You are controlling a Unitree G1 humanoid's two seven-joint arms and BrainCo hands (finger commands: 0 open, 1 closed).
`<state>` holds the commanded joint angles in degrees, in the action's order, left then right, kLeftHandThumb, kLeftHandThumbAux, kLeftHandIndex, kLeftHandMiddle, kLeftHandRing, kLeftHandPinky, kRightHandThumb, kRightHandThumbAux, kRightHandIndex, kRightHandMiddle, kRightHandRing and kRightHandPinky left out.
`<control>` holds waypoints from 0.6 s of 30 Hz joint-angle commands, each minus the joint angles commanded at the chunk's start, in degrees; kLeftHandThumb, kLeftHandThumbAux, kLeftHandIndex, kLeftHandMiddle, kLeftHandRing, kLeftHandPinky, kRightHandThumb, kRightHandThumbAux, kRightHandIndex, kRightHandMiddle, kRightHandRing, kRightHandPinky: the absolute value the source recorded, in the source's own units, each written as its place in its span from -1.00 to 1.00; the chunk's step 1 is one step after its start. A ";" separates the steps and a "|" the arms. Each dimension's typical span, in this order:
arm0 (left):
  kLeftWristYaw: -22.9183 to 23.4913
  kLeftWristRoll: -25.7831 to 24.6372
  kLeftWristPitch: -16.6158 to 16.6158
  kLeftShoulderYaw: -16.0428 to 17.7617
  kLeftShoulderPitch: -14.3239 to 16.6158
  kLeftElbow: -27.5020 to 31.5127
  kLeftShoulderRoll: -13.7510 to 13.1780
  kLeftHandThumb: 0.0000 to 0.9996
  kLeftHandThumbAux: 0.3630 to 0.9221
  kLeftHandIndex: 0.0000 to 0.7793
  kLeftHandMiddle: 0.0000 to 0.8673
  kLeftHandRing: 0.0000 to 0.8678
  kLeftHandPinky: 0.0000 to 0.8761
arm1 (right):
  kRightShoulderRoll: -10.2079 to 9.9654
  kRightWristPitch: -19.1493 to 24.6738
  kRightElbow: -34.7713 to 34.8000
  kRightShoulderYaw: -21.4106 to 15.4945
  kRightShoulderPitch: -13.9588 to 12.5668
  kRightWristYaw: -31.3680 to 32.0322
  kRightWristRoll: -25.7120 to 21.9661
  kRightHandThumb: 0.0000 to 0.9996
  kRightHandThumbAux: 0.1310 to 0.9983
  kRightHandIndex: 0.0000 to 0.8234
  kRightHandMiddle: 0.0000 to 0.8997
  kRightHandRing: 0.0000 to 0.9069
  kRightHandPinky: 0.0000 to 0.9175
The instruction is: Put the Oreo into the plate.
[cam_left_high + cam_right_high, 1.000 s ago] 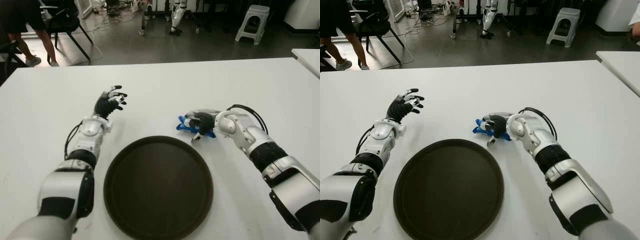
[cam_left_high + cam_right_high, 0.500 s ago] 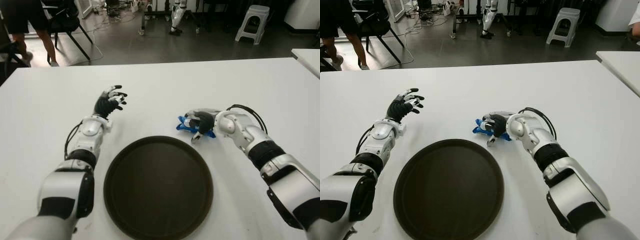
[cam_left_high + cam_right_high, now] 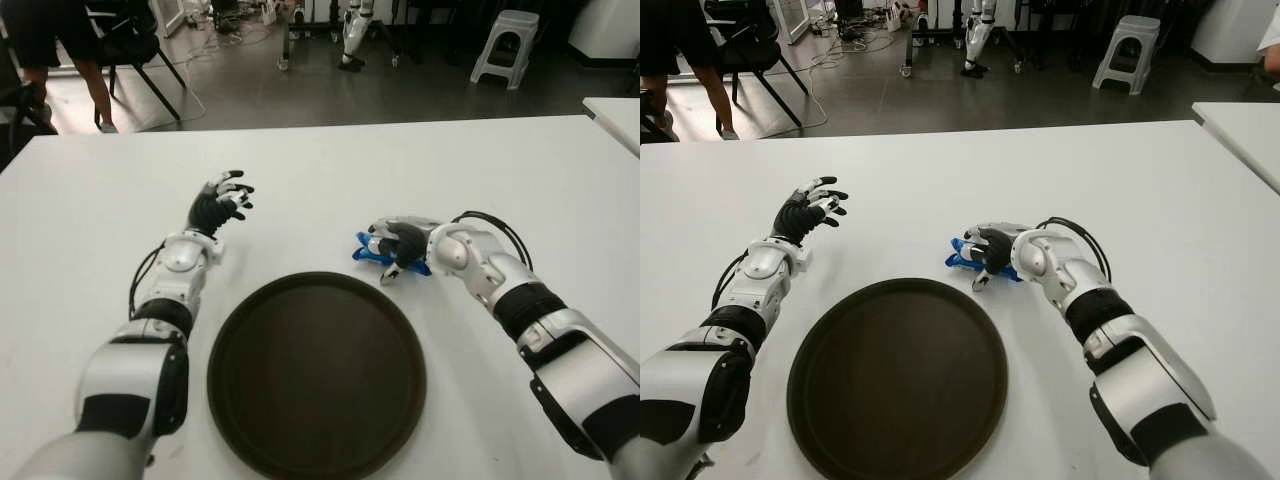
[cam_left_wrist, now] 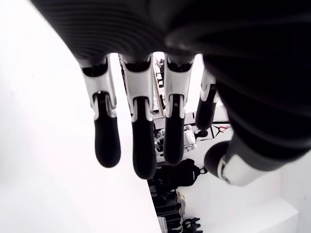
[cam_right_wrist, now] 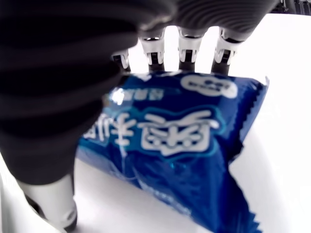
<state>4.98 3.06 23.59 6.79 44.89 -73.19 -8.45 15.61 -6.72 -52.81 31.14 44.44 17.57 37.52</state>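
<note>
The right hand (image 3: pixel 400 244) has its fingers (image 5: pixel 187 48) wrapped around the blue Oreo pack (image 5: pixel 180 141), beside the plate (image 3: pixel 316 375). The left hand (image 3: pixel 218 207) fingers are spread, holding nothing.

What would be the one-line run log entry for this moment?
right hand: fingers around Oreo pack, on table beside plate | left hand: open, idle | plate: empty

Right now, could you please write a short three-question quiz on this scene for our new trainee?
1. True or false: the blue snack pack already lies in the dark round plate.
2. Which hand is on the pack?
A. left hand
B. right hand
3. Fill in: the left hand's fingers are spread and hold ____.

Key:
1. False. The pack lies on the white table, just beyond the plate's far rim.
2. B. Its fingers curl over the pack.
3. Nothing.
</note>
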 joint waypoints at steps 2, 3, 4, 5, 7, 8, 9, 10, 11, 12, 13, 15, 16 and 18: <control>-0.08 0.05 -0.16 -0.01 0.04 -0.03 -0.02 -0.53 0.02 -0.47 -0.21 -0.03 0.09 | 0.04 -0.09 0.06 0.05 -0.08 -0.45 0.13 -1.00 0.43 -0.90 -0.81 -0.84 -0.78; -0.13 0.08 -0.22 -0.03 0.05 -0.04 -0.02 -0.53 0.02 -0.47 -0.21 -0.03 0.09 | 0.06 -0.11 0.12 0.08 -0.13 -0.70 0.19 -1.00 0.43 -0.89 -0.79 -0.83 -0.78; -0.15 0.09 -0.29 -0.02 0.07 -0.05 -0.04 -0.53 0.02 -0.48 -0.21 -0.03 0.09 | 0.06 -0.15 0.19 0.06 -0.22 -1.14 0.25 -1.00 0.43 -0.88 -0.79 -0.83 -0.78; -0.15 0.09 -0.33 -0.01 0.08 -0.06 -0.04 -0.54 0.02 -0.48 -0.21 -0.03 0.09 | 0.06 -0.19 0.22 0.05 -0.28 -1.45 0.28 -1.00 0.43 -0.87 -0.78 -0.82 -0.77; -0.08 0.02 -0.37 0.06 0.10 -0.07 -0.02 -0.54 0.02 -0.48 -0.21 -0.03 0.09 | 0.02 -0.34 0.10 -0.06 -0.48 -2.52 0.29 -1.00 0.43 -0.85 -0.76 -0.80 -0.76; -0.03 -0.03 -0.38 0.10 0.11 -0.08 0.00 -0.55 0.02 -0.48 -0.21 -0.03 0.09 | -0.01 -0.37 0.09 -0.14 -0.60 -3.26 0.35 -1.00 0.43 -0.84 -0.75 -0.79 -0.76; 0.01 -0.07 -0.39 0.14 0.12 -0.08 0.01 -0.54 0.01 -0.48 -0.20 -0.03 0.09 | -0.03 -0.39 0.07 -0.17 -0.68 -3.79 0.38 -1.00 0.43 -0.81 -0.73 -0.77 -0.74; 0.07 -0.10 -0.40 0.18 0.13 -0.09 0.01 -0.54 0.00 -0.48 -0.20 -0.03 0.09 | -0.06 -0.32 0.06 -0.18 -0.75 -4.42 0.46 -1.00 0.44 -0.80 -0.72 -0.76 -0.73; 0.11 -0.12 -0.42 0.21 0.15 -0.09 0.02 -0.54 0.00 -0.49 -0.21 -0.03 0.10 | -0.08 -0.28 0.02 -0.17 -0.78 -4.85 0.51 -1.00 0.44 -0.78 -0.71 -0.75 -0.73; 0.16 -0.14 -0.43 0.25 0.17 -0.09 0.01 -0.54 0.00 -0.49 -0.21 -0.03 0.09 | -0.13 -0.10 0.03 -0.18 -0.80 -5.24 0.54 -1.00 0.44 -0.77 -0.70 -0.74 -0.73; 0.19 -0.15 -0.45 0.28 0.18 -0.09 0.01 -0.53 0.00 -0.49 -0.21 -0.03 0.09 | -0.17 0.02 0.03 -0.18 -0.80 -5.53 0.54 -1.00 0.45 -0.77 -0.69 -0.73 -0.73; 0.10 -0.07 -0.51 0.26 0.21 -0.10 0.00 -0.53 0.02 -0.49 -0.21 -0.03 0.09 | -0.40 0.78 0.36 -0.54 -0.90 -6.29 0.29 -1.00 0.45 -0.72 -0.66 -0.70 -0.71; 0.05 -0.03 -0.56 0.24 0.23 -0.11 -0.01 -0.53 0.02 -0.49 -0.21 -0.03 0.09 | -0.55 1.34 0.60 -0.75 -0.88 -6.63 0.17 -1.00 0.45 -0.71 -0.65 -0.69 -0.71; -0.03 0.02 -0.68 0.23 0.30 -0.14 -0.01 -0.53 0.04 -0.48 -0.20 -0.03 0.09 | -0.74 2.22 0.94 -1.00 -0.77 -7.16 0.04 -1.00 0.45 -0.68 -0.63 -0.67 -0.70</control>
<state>4.95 3.08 22.91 7.03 45.19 -73.33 -8.46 14.86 -4.50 -51.87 30.14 43.67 10.41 37.55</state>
